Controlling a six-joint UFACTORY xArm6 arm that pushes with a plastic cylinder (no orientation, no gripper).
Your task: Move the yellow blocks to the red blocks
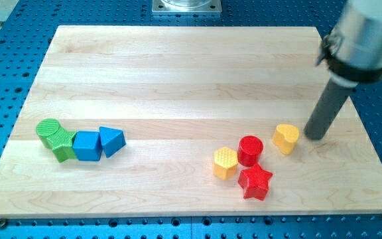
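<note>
Wooden board (178, 66) fills the frame; the arm enters at upper right, and there are no jaws on this rig, only the rod, so my tip (315, 137) rests on the board just to the right of the yellow heart block (285, 138), contact or a small gap not resolvable. At lower centre-right the yellow hexagon block (225, 162) sits touching or just beside the red cylinder (250, 150) and red star (254, 182), so I judge that half done. The heart is near the cylinder's right but apart, needing a short push leftward to finish.
</note>
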